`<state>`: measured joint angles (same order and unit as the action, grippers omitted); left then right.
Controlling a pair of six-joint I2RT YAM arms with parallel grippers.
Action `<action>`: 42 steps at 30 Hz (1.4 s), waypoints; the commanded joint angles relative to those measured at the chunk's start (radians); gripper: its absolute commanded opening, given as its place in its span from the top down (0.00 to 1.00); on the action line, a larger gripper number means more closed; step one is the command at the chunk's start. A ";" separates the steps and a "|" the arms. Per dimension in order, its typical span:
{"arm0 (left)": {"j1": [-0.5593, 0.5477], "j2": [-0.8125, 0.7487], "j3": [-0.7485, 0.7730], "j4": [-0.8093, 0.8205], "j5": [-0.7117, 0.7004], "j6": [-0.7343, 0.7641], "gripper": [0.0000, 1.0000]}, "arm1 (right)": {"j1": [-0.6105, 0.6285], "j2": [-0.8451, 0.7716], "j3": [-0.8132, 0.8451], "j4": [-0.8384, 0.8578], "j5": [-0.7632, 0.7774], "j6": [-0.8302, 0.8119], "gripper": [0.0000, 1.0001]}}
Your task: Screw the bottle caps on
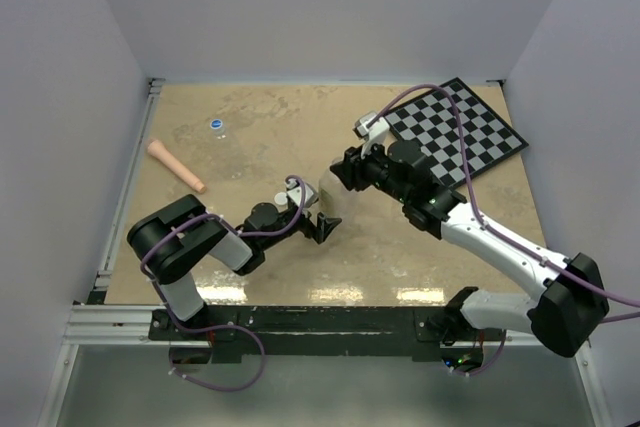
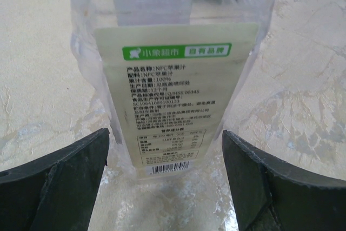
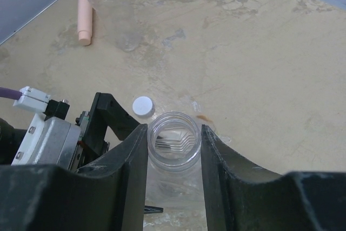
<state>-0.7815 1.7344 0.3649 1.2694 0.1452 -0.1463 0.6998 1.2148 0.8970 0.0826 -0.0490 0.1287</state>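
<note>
Right hand [image 3: 174, 133] is clenched on the neck of the wide bottle [image 3: 174, 162], with one side at its nine o'clock and the other at three in the wrist view. It reaches in from the counter's [image 1: 420, 267] five o'clock, while the left hand [image 2: 165, 150] hangs released, its fingers [image 2: 65, 179] flanking the labelled body without touching. The white cap [image 3: 143, 106] lies just beside the open mouth at ten o'clock. Best, I judge, to hold the bottle upright and let the left hand close low on the body before either hand fetches the cap.
</note>
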 commanded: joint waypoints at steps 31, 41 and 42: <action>-0.002 0.016 0.100 0.595 -0.045 -0.003 0.58 | -0.006 -0.093 -0.040 -0.010 -0.092 0.069 0.59; 0.019 -0.333 0.058 0.066 -0.012 0.059 0.99 | -0.008 -0.230 0.121 -0.108 -0.049 -0.003 0.09; 0.031 -0.379 0.072 -0.021 -0.001 0.057 1.00 | -0.006 -0.244 0.131 -0.110 -0.039 -0.011 0.07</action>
<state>-0.7784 1.5364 0.4030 1.2400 0.1173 -0.1097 0.6899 1.0431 0.9386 -0.0051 -0.1028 0.1555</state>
